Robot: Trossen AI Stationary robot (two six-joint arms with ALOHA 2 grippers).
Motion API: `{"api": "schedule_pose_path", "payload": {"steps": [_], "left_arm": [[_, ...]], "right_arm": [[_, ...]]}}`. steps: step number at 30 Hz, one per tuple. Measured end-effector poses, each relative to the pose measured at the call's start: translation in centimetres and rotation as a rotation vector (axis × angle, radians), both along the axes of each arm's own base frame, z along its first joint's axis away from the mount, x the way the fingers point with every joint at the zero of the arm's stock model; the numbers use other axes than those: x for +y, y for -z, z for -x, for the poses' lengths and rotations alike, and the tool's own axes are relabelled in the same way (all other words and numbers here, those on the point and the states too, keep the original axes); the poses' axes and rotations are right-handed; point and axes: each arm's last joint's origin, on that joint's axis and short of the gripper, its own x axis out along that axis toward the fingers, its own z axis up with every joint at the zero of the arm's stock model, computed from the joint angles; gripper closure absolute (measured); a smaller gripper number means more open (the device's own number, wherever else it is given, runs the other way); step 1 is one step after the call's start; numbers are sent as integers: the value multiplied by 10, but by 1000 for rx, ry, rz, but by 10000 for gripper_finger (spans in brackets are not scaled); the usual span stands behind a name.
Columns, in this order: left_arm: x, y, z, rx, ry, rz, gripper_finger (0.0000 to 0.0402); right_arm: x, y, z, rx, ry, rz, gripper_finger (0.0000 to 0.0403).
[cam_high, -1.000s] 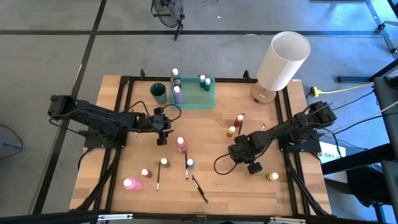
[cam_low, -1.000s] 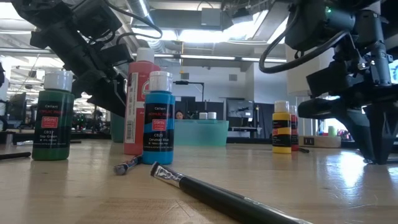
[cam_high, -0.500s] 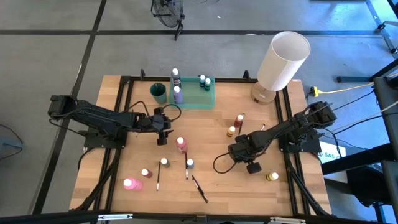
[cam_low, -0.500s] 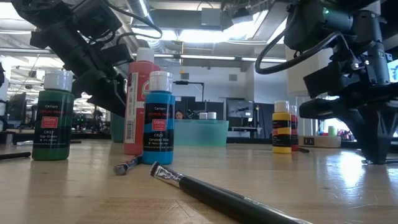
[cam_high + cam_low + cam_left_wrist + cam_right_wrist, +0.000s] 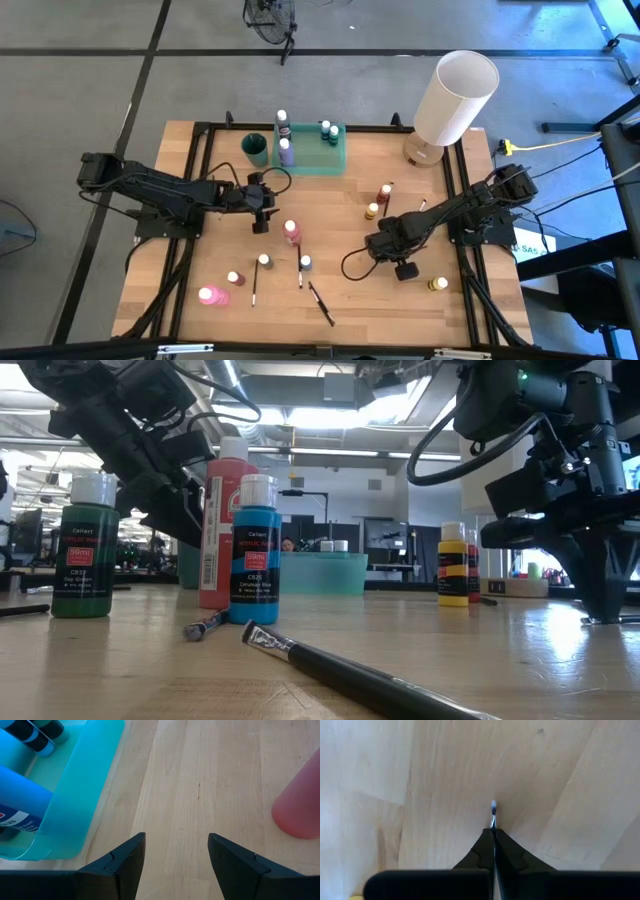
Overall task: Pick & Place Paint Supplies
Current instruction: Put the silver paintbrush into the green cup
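Fingers of the right gripper (image 5: pixel 493 832) clenched on a thin paintbrush (image 5: pixel 493 815) (only its tip pokes out). High view: right gripper low over bare bench (image 5: pixel 340 300), near the yellow bottle (image 5: pixel 437 285). Left wrist view: left gripper (image 5: pixel 176 854) fingers released, holding nothing, beside the green tray (image 5: pixel 75 815). Risk: such a thin grip could let the brush pivot or slip when lifted.

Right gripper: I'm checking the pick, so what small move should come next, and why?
Probably lift straight up. The right gripper is shut on a thin paintbrush, whose tip pokes out above the bare table; the green tray lies far across.
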Motion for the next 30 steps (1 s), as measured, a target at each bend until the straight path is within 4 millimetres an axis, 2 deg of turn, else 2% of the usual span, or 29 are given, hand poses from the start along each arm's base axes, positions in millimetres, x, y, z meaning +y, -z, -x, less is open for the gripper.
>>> {"api": "schedule_pose_path", "payload": {"steps": [30], "left_arm": [[0, 0, 0, 4, 9, -8, 190]], "right_arm": [[9, -10, -2, 19, 13, 11, 402]]}}
